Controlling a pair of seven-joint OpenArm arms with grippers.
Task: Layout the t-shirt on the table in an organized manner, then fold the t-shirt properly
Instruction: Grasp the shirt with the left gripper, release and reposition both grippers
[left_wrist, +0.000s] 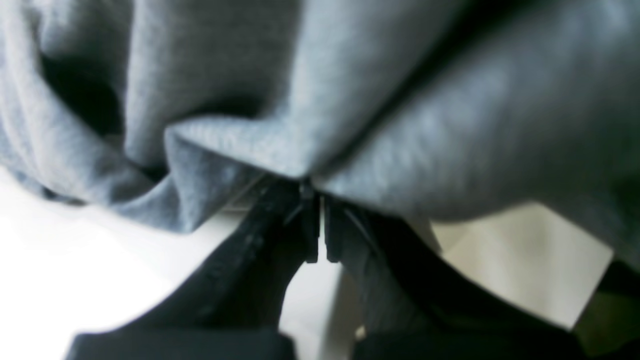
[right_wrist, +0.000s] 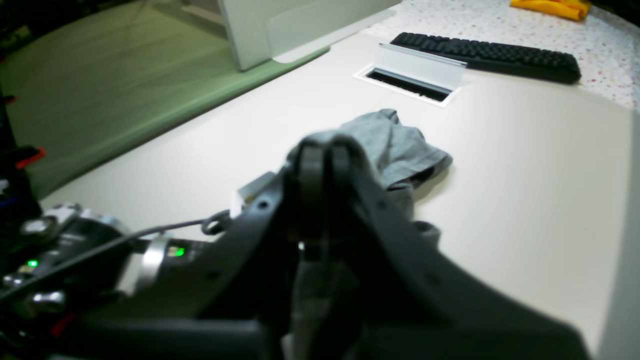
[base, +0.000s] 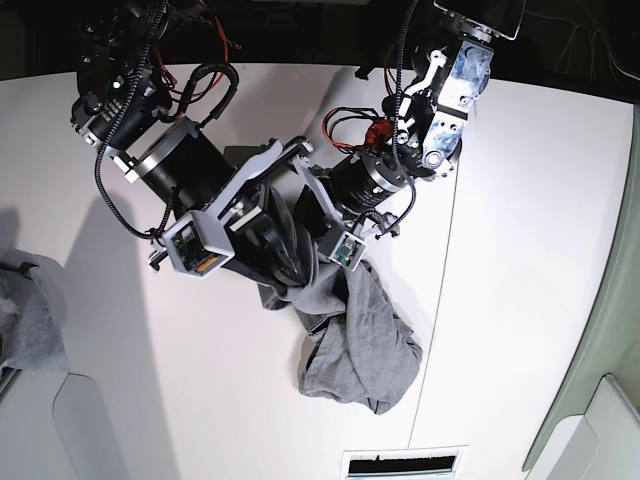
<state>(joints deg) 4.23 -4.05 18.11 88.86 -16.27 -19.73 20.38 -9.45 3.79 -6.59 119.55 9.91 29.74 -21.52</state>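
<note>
The heather-grey t-shirt (base: 365, 350) hangs bunched from between the two arms, and its lower part lies crumpled on the white table (base: 520, 250). My left gripper (left_wrist: 317, 220) is shut, with a gathered fold of the t-shirt (left_wrist: 320, 115) pinched at its fingertips. In the base view the left gripper (base: 308, 250) stands just right of the right gripper (base: 282, 262). My right gripper (right_wrist: 325, 150) is also shut, grey fabric showing between its fingers. Beyond it, a crumpled part of the t-shirt (right_wrist: 395, 145) rests on the table (right_wrist: 525, 175).
A black keyboard (right_wrist: 485, 55) and a cable slot (right_wrist: 410, 80) lie at the table's far side. A smaller grey cloth bundle (base: 30, 320) sits at the left edge. A pale green panel (base: 590, 400) borders the right. A thin seam (base: 440, 300) crosses the tabletop.
</note>
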